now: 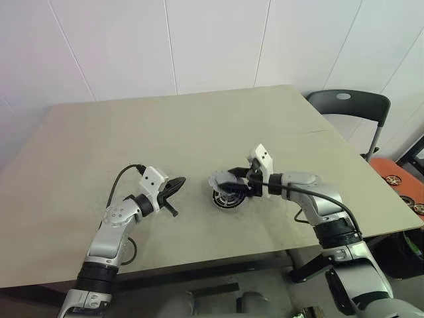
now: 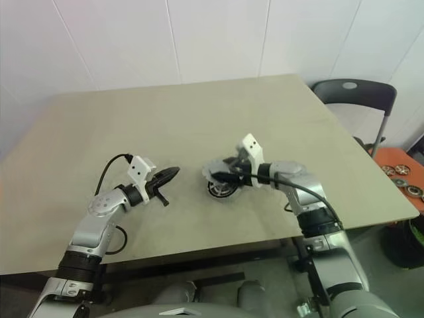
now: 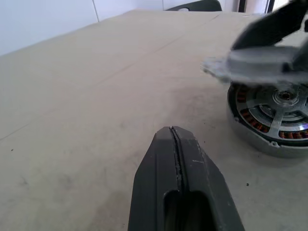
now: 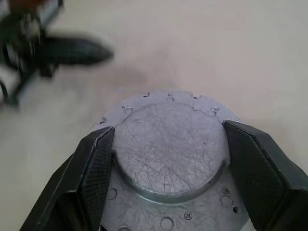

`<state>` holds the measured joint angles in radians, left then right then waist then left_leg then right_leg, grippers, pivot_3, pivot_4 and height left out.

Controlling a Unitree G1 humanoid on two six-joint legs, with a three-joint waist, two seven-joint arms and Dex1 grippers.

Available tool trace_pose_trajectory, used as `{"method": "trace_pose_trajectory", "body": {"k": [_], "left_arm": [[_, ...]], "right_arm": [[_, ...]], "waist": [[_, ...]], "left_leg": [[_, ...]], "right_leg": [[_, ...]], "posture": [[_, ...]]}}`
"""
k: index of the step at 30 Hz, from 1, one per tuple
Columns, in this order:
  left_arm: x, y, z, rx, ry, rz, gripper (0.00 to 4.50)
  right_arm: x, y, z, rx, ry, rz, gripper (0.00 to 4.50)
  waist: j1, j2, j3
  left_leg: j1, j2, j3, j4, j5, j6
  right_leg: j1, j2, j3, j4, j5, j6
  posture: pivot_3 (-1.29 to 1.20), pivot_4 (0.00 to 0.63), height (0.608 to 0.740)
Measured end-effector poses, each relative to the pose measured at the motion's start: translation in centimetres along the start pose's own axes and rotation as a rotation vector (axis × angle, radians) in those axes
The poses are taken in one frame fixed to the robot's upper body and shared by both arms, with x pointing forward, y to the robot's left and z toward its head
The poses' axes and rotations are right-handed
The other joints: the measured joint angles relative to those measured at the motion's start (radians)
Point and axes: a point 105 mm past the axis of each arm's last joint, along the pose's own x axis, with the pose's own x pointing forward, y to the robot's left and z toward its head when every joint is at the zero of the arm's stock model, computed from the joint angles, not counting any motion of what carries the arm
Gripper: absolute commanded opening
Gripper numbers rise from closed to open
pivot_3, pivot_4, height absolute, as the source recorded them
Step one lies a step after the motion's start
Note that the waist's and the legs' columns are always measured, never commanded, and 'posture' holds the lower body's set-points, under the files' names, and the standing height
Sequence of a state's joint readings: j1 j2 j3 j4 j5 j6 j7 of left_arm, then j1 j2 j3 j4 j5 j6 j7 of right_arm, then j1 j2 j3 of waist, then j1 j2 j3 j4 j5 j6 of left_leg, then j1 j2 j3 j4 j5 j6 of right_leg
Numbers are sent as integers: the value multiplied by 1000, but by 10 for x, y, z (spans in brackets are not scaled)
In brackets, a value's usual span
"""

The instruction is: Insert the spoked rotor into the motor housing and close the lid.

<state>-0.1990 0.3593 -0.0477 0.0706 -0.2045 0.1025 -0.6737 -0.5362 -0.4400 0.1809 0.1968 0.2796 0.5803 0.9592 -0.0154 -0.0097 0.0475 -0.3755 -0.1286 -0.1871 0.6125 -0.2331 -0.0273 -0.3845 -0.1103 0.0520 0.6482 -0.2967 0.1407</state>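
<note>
Beige tabletop (image 1: 199,132) backed by white wall panels carries the work. By the right gripper (image 4: 166,159) the lid (image 4: 168,144) is clamped across its raised centre, held level just above the motor housing (image 1: 227,199), presumably for lowering. Beside the housing, the left gripper (image 1: 176,185) is kept shut and empty, seemingly standing clear.

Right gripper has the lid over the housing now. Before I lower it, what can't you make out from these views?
- Lid against motor housing: touching or apart unclear; the lid blurs in the left wrist view and is small in the head views.
- Housing in the right wrist view: hidden under the lid.
- Spoked rotor: full seating unclear; the lid and the picture's edge cut it off.
- Right gripper clasps the lid's raised centre.
</note>
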Motion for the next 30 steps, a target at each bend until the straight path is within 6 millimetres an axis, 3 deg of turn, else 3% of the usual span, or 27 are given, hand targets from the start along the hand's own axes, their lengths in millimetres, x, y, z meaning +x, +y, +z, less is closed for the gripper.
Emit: {"method": "trace_pose_trajectory", "body": {"k": [7, 23, 30], "left_arm": [[1, -1, 0, -1, -1, -2, 0], [3, -5, -4, 5, 15, -10, 0], [4, -6, -4, 3, 13, -11, 0]], "right_arm": [[-2, -2, -10, -84, 59, 4, 3209], [-15, 6, -18, -70, 47, 98, 3209], [-10, 1, -6, -22, -57, 68, 3209]], "waist": [[4, 0, 0], [5, 0, 0], [4, 0, 0]], "left_leg": [[0, 0, 0, 0, 0, 0], [0, 0, 0, 0, 0, 0], [0, 0, 0, 1, 0, 0]], "right_leg": [[0, 0, 0, 0, 0, 0], [1, 0, 0, 0, 0, 0], [4, 0, 0, 0, 0, 0]], "posture": [[0, 0, 740], [0, 0, 740], [0, 0, 740]]}}
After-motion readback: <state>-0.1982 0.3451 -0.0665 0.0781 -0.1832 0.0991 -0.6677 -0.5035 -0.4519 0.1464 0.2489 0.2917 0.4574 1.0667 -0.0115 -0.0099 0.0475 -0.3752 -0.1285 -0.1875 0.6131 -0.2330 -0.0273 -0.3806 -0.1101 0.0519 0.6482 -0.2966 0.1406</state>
